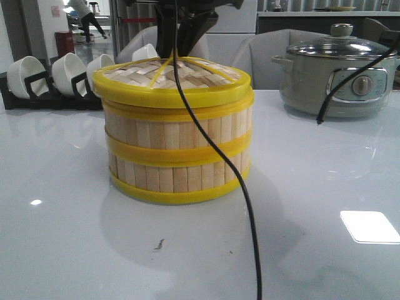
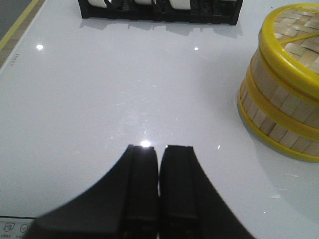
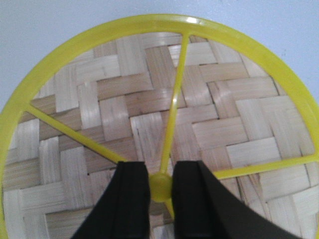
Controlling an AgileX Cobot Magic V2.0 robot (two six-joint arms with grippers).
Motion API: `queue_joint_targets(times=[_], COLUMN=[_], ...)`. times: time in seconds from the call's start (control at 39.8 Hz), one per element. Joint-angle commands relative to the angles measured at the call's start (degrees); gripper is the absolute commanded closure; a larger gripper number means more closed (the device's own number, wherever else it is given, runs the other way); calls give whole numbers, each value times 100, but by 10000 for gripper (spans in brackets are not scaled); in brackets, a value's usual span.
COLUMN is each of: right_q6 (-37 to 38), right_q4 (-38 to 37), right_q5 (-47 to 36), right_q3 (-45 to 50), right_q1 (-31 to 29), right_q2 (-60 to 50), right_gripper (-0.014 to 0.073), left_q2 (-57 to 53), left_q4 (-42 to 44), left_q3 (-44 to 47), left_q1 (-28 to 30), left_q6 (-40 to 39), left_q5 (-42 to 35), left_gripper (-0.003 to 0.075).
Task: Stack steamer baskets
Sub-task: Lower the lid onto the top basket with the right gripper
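Two stacked steamer baskets [image 1: 178, 150]; right gripper [image 3: 160, 186] clamps lid [image 1: 172, 78] knob; left gripper [image 2: 159, 164] closed.

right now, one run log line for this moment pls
stack: two steamer baskets stacked, lid on top | right gripper: fingers at lid's centre knob | left gripper: shut, empty, beside stack

I see a grey pot [image 1: 336, 78] with glass lid [image 1: 342, 45] far right on the tabletop [image 1: 75, 237], white cups [image 1: 26, 74] racked [image 1: 44, 99] far left.
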Motion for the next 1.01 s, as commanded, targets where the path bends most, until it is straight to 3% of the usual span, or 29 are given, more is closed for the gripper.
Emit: queue_joint_targets(times=[0.0,0.98], right_q6=[-41,-41], right_q4=[-96,-176], right_q5=[-280,-240], right_q3=[-205,-205], right_q1=[-17,-72], right_q2=[-395,-265], right_gripper=[538,538], left_q2=[20,20], left_q4=[8,8], left_q3=[-158,-158], left_q1=[-1,-1], left_q6=[-27,-27], left_q5=[-487,-487], left_gripper=[636,636])
